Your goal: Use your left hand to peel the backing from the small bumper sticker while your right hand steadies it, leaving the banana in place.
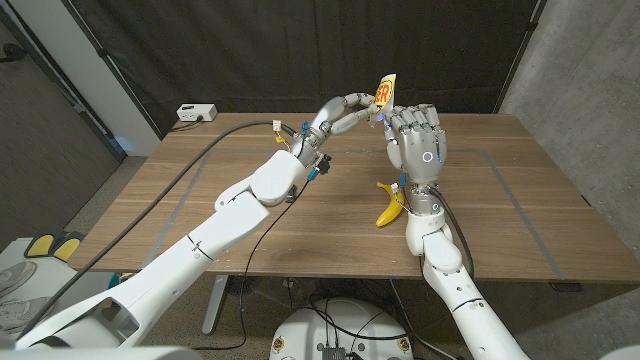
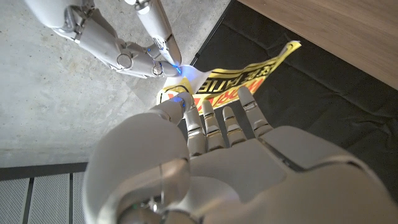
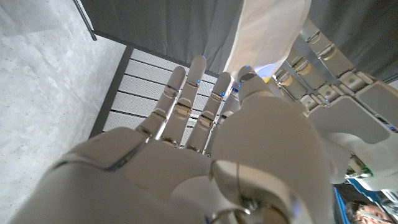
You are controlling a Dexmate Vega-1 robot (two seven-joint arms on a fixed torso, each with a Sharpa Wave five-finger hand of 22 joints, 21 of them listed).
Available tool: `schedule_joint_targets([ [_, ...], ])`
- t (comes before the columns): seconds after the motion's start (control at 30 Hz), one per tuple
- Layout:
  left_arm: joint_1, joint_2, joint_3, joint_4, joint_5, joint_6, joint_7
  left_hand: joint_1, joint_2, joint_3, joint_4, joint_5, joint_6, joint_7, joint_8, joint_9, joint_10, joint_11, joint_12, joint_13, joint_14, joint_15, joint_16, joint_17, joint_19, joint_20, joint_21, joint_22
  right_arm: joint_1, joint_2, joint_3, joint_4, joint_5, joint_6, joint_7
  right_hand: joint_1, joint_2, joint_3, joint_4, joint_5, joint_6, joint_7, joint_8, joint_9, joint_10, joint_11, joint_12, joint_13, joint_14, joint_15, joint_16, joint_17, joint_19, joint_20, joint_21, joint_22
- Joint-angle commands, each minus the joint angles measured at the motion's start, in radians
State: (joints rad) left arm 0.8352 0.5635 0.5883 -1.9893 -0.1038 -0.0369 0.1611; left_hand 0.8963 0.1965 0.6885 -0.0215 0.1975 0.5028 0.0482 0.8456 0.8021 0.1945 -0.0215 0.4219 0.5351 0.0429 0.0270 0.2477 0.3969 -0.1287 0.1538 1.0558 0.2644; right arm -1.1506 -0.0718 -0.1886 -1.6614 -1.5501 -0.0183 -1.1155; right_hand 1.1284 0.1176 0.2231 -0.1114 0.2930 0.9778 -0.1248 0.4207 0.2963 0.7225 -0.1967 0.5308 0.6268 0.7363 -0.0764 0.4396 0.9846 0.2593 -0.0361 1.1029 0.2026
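The wooden tabletop [image 1: 520, 200] stretches under both raised arms, with a dark curtain [image 1: 250, 50] hanging behind it. The left hand [image 1: 345, 112] reaches in from the robot's left and is lifted well above the surface, its fingertips [image 2: 176, 103] closed on the lower edge of the small bumper sticker [image 1: 385, 92]. The right hand [image 1: 418, 140] stands upright just beside it, back toward the camera, its fingertips [image 2: 163, 57] pinching the same sticker from the other side, so the two hands meet at the sticker in mid-air. The sticker is yellow with red and black lettering and hangs between them, its white backing [image 3: 270, 31] facing the right wrist camera. The banana [image 1: 390, 207] lies on the tabletop just beside the right wrist, apart from both hands. A small white box [image 1: 197, 113] sits at the far left edge of the tabletop
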Motion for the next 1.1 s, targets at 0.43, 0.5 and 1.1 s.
schedule_joint_targets([
  [0.43,0.081,0.015,-0.02,-0.004,-0.129,-0.073,0.027,-0.01,0.001,0.014,-0.013,0.007,0.031,-0.009,0.101,0.013,0.016,-0.009,0.015,0.006,0.032,-0.014,0.01,0.009,0.023,-0.018,0.038,-0.008,-0.029,0.135,0.122,-0.009,-0.002,0.125,-0.001,-0.038,0.065,-0.003,0.064,0.026,-0.072,0.019,0.07,0.267,-0.057,0.015,0.009,0.079,-0.002,-0.153,-0.008,0.062,-0.03,-0.099,0.035,-0.001],
  [0.5,0.086,0.022,-0.019,-0.019,-0.095,-0.06,0.053,-0.011,0.001,0.016,-0.013,0.007,0.032,-0.009,0.101,0.011,0.017,-0.007,0.016,0.006,0.037,-0.015,0.011,0.01,0.025,-0.021,0.041,-0.009,-0.032,0.134,0.129,-0.012,-0.002,0.147,-0.001,-0.039,0.065,-0.002,0.066,0.027,-0.074,0.019,0.075,0.276,-0.058,0.014,0.01,0.084,-0.002,-0.153,-0.008,0.066,-0.03,-0.099,0.037,-0.001],
  [1.1,-0.001,-0.016,-0.023,-0.009,-0.145,0.033,-0.015,-0.37,-0.164,-0.219,0.028,-0.012,0.043,0.113,-0.142,-0.258,-0.002,0.074,0.037,-0.017,0.031,0.042,-0.025,-0.018,-0.052,0.043,0.075,-0.051,-0.017,0.019,0.079,0.003,-0.008,0.147,-0.001,-0.044,0.056,0.002,0.082,0.039,-0.119,0.008,0.128,0.359,-0.08,0.003,0.006,0.13,-0.016,-0.154,-0.017,0.099,-0.02,-0.124,0.059,-0.005],
])
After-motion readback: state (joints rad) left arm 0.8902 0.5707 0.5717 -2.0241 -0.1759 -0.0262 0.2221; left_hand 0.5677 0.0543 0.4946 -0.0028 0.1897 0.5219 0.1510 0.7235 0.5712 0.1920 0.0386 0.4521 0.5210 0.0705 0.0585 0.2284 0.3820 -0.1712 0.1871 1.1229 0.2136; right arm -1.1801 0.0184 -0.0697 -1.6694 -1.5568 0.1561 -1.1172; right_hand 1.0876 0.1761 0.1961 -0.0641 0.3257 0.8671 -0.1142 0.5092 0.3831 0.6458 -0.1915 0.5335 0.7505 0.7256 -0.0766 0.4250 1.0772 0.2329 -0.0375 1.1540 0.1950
